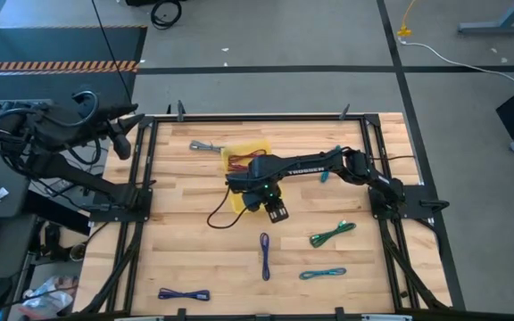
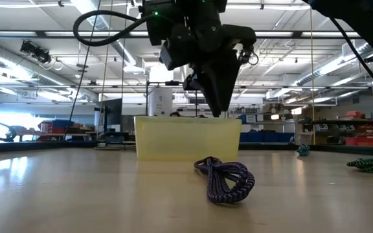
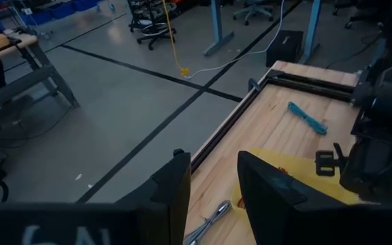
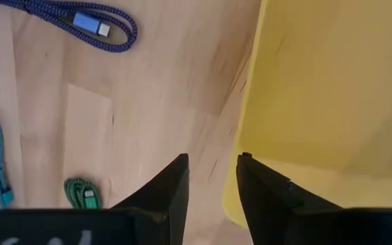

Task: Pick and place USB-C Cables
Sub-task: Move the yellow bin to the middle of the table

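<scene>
Six cable bundles lie loose on the wooden surface [image 1: 177, 259] as I read it from above. A grey cable [image 1: 205, 146] sits near the far edge just beside the yellow tray [image 1: 250, 145], and a teal cable [image 1: 325, 176] lies partly under my right arm. Nearer to me are a green cable [image 1: 332, 234], a purple cable [image 1: 265, 255] running lengthwise down the middle, a second teal cable [image 1: 322, 273] and a blue cable [image 1: 184, 294] by the near edge. A maroon cable [image 1: 244, 160] shows inside the tray, with dark loops beside it that I cannot sort out.

My right hand [image 1: 276, 212] hangs over the near edge of the tray, its arm reaching across from the right side. In its wrist view the two fingers [image 4: 169, 187] stand a narrow gap apart with nothing between them, one over bare wood and the other over the tray's rim. That same view shows the purple cable's plug end, the green bundle and a teal strand off to the side on the wood.

From surface level, the purple cable is a coiled loop in front of the pale tray wall, and the right hand points down just above the tray.

My left hand [image 3: 209, 197] waits well off the surface, beyond its far left corner, fingers slightly apart and empty, looking down on the grey cable and the tray.
</scene>
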`<move>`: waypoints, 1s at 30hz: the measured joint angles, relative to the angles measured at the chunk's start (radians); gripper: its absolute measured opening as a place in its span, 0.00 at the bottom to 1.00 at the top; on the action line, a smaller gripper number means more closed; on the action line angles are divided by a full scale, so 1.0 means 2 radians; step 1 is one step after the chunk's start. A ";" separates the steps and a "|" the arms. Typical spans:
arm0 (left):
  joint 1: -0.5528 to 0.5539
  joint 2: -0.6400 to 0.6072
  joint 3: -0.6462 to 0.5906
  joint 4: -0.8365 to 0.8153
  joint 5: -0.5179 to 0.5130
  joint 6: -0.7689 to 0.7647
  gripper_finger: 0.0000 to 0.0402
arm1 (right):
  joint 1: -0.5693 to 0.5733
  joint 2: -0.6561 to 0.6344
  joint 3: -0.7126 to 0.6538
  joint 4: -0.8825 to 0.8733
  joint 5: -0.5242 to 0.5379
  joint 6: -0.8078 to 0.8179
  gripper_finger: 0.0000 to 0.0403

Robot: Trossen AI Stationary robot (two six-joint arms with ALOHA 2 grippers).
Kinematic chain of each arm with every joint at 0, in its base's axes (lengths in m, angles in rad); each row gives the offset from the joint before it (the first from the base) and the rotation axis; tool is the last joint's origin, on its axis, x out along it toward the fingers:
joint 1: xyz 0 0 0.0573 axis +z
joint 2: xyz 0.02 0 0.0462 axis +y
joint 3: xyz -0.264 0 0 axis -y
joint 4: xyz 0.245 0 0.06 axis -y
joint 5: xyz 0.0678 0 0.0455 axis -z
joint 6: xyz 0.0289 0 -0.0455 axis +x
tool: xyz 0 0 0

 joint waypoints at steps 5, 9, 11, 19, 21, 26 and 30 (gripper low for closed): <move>0.000 0.000 0.000 -0.005 0.000 0.000 0.32 | 0.000 0.000 -0.002 0.013 0.000 0.004 0.32; 0.000 0.000 0.000 -0.006 0.000 0.000 0.32 | 0.000 0.000 -0.002 0.044 0.000 0.012 0.32; 0.000 0.000 0.000 -0.006 0.000 0.000 0.32 | 0.000 0.000 -0.002 0.061 0.000 0.018 0.32; 0.000 0.000 0.000 -0.006 0.000 0.000 0.32 | 0.000 0.000 -0.016 0.097 0.004 0.034 0.32; 0.000 0.000 0.000 -0.006 0.000 0.000 0.32 | 0.000 0.000 -0.030 0.105 0.004 0.035 0.32; 0.000 0.000 0.000 -0.006 0.000 0.000 0.32 | 0.000 0.000 -0.067 0.130 0.006 0.035 0.32; 0.000 0.000 0.000 -0.006 0.000 0.000 0.32 | -0.001 0.000 -0.082 0.141 0.027 0.042 0.30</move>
